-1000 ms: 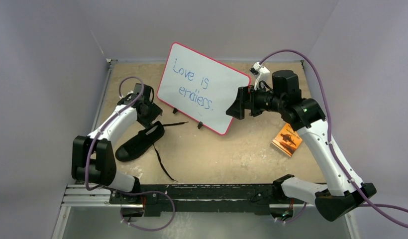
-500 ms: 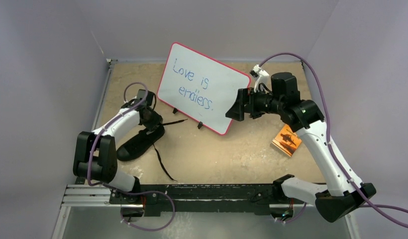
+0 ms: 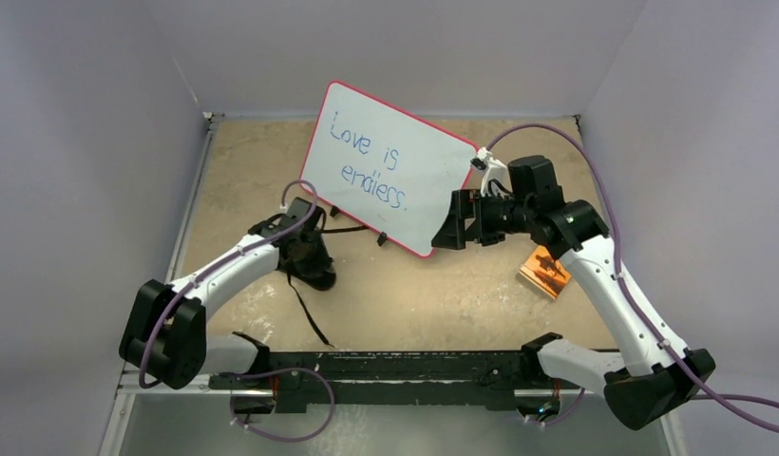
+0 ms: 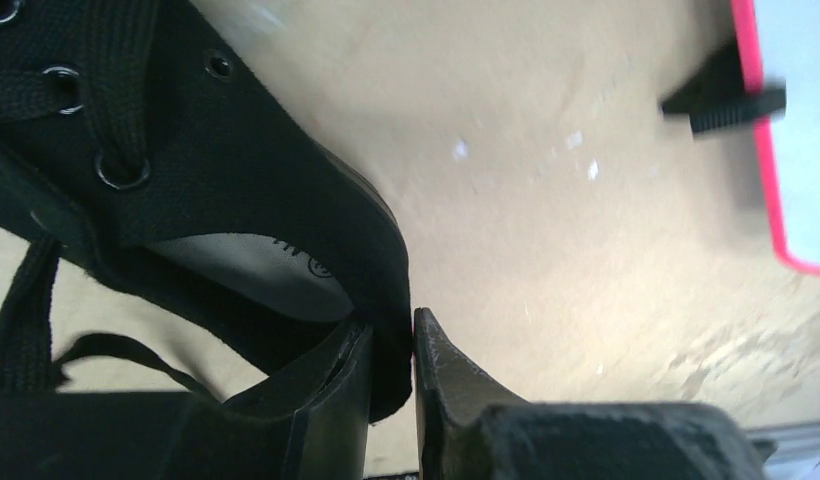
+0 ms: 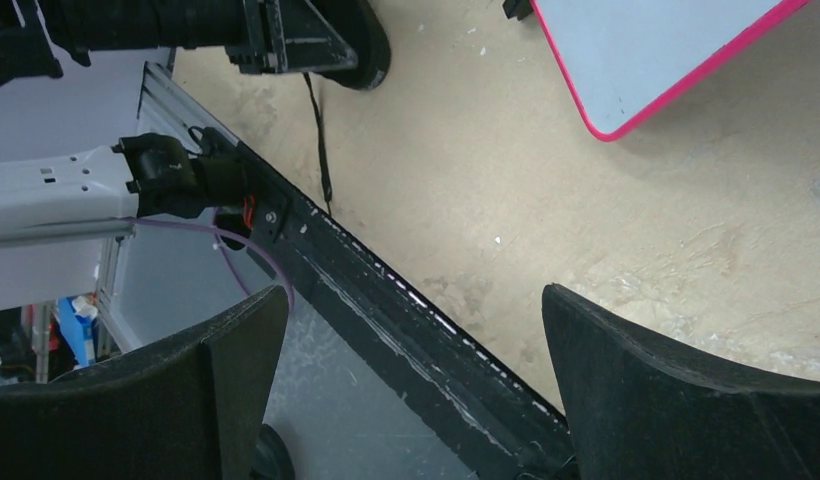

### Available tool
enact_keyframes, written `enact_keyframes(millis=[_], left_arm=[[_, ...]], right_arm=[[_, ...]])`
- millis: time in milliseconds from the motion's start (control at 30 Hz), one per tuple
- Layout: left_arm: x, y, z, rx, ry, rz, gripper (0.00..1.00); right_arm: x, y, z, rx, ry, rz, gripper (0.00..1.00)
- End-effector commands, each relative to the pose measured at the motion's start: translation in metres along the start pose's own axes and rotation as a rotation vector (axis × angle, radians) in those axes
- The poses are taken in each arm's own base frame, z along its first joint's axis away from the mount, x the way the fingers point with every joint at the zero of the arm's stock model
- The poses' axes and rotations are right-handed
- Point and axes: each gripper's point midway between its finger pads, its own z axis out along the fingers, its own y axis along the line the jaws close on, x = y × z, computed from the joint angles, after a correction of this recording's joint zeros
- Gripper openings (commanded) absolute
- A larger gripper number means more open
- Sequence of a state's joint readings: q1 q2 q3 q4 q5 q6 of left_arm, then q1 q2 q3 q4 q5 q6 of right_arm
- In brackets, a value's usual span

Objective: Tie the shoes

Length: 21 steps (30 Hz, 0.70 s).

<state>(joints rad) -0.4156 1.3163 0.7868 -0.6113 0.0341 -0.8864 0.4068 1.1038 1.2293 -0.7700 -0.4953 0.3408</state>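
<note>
Sneaker: black low-top [image 3: 321,277], on the tan table [image 3: 443,294] at about 9 o'clock from centre; mostly hidden under the left wrist in the top view.
Left gripper: [image 4: 394,345] clenched on the sneaker's heel collar. The wrist view shows one finger [image 4: 331,400] inside the shoe opening and the other outside, with black canvas pinched between.
Laces: threaded through metal eyelets, ends loose. One strand [image 3: 308,313] trails toward 6 o'clock, reaching close to the table's near edge. Another runs toward 3 o'clock, ending near the whiteboard's foot.
Right gripper: [image 3: 452,220] released, fingers spread wide with nothing between them. It hangs at about 2 o'clock, close to the whiteboard's lower right corner; contact cannot be told.
Whiteboard: [image 3: 390,166] red-framed, propped tilted on small black feet at 12 o'clock, "Love is endless." in blue.
Orange book: [image 3: 545,273] flat at 4 o'clock, partly under the right arm.
</note>
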Motion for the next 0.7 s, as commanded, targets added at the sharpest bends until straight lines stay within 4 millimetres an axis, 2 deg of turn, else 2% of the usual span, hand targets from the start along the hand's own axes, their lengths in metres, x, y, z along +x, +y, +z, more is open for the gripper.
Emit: enact_keyframes(millis=[0,200,267,367,400,467,567,667], left_arm=[[0.038,-0.033,-0.014,0.09,0.091,0.124,0.19],[0.08,-0.065,-0.016,0.151,0.134,0.23,0.19],[0.093,-0.069,-0.018,0.142,0.132,0.274,0.19],[0.096,-0.065,-0.024,0.118,0.104,0.318,0.21],[0.092,-0.063,-0.027,0.114,0.079,0.32,0.27],[0.085,-0.06,-0.035,0.108,0.044,0.336,0.54],[0.07,-0.069,-0.055,0.126,-0.015,0.37,0.69],[0.044,-0.085,-0.078,0.146,-0.108,0.407,0.78]], right_arm=[[-0.005,0.008,0.01,-0.055,-0.007,0.039,0.99],[-0.022,-0.001,0.029,-0.032,-0.036,0.076,0.99],[-0.025,-0.003,0.035,-0.024,-0.04,0.071,0.99],[-0.025,-0.007,0.048,-0.021,-0.02,0.074,0.99],[-0.025,-0.006,0.051,-0.025,-0.012,0.075,0.99],[-0.027,-0.003,0.056,-0.03,-0.004,0.07,0.99],[-0.036,-0.004,0.054,0.001,-0.022,0.052,0.99],[-0.041,-0.009,0.047,0.051,-0.045,0.046,0.99]])
